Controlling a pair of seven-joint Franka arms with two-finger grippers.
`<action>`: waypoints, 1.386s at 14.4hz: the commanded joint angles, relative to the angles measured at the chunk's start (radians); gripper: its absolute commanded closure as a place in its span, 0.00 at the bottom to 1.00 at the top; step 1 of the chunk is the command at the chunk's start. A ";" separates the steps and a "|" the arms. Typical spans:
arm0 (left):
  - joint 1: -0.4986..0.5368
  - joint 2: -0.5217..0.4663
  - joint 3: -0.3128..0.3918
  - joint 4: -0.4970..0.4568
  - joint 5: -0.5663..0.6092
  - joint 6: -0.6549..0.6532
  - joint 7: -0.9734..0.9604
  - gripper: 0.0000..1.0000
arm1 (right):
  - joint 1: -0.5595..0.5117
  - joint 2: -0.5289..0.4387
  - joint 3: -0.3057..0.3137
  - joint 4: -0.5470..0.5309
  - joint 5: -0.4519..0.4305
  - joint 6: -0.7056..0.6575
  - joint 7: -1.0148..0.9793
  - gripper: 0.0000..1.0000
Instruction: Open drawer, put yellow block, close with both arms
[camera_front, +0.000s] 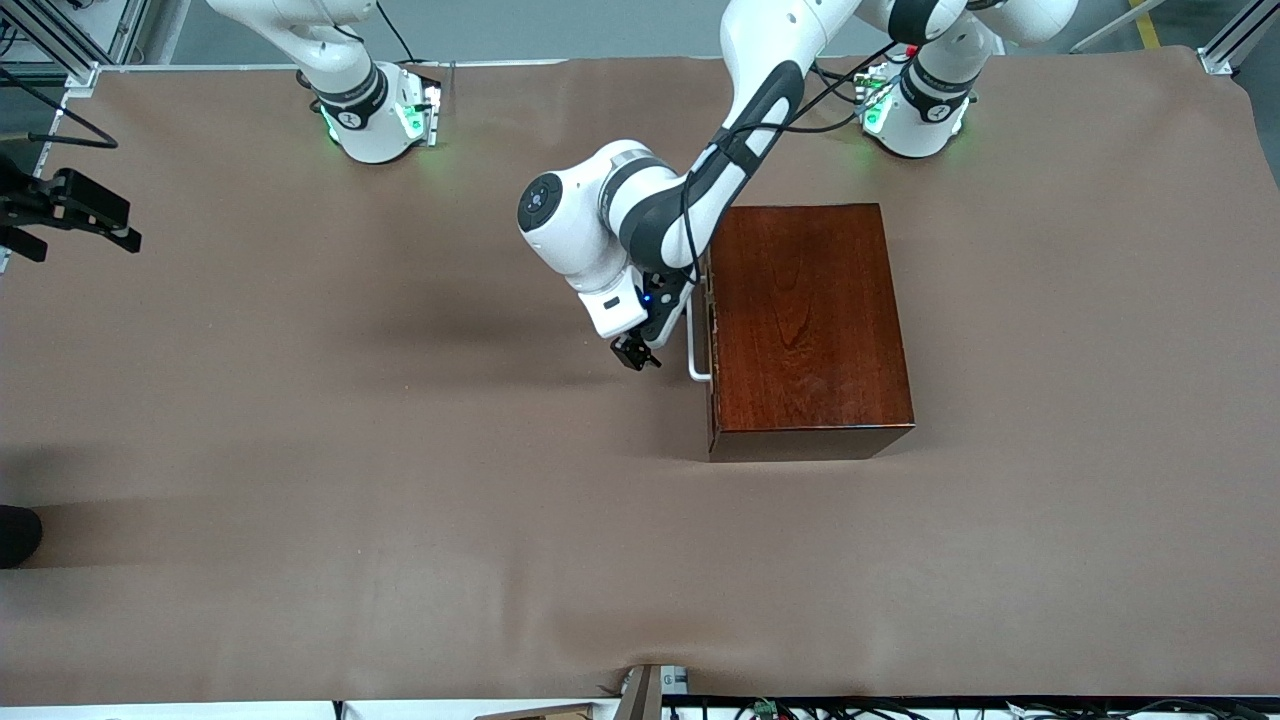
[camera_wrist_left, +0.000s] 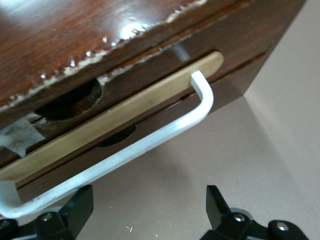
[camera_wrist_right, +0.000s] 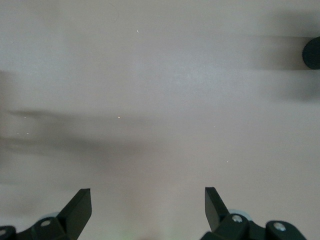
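Broadly: a wide table (camera_front: 300, 420) covered in brown, slightly rippled paper fills the front view. Pale floor and aluminium frame bars show at the upper corners, a white edge with cables runs along the bottom, and a dark rounded shape sits at the lower left edge.

The wooden box (camera_front: 808, 320), glossy reddish-brown, stands right of centre in the frame, toward the left arm's end of the table. The drawer (camera_wrist_left: 115, 122) looks nearly closed in it; in the left wrist view a pale wood strip shows along its dark front, with worn, chipped finish on the box edge above. The white handle (camera_front: 696, 345) projects from the box's face toward frame centre.

The left arm (camera_front: 740, 130) comes from its base at upper right and bends down to the box front. The left gripper (camera_wrist_left: 150, 215) hangs just beside the handle, low over the paper, fingers (camera_wrist_left: 215, 205) spread apart and released, nothing between them; the bar lies ahead of them, not touched as far as shown.

The right arm (camera_front: 350, 90) waits at upper left. The right gripper (camera_front: 70, 210) is at the frame's left edge, high above the table's left end; its wrist view shows it over bare pale surface with soft shadows, fingers (camera_wrist_right: 214, 204) wide apart, holding nothing.

The yellow block appears in no view.
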 joint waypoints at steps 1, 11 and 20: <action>0.010 -0.050 -0.002 -0.010 0.029 -0.013 0.109 0.00 | -0.031 0.003 0.015 0.003 -0.009 -0.007 -0.005 0.00; 0.155 -0.332 -0.008 -0.043 -0.028 0.004 0.535 0.00 | -0.025 -0.008 0.025 0.026 -0.004 -0.078 -0.004 0.00; 0.376 -0.602 -0.009 -0.175 -0.135 -0.100 1.086 0.00 | -0.031 -0.009 0.019 0.026 0.008 -0.059 -0.002 0.00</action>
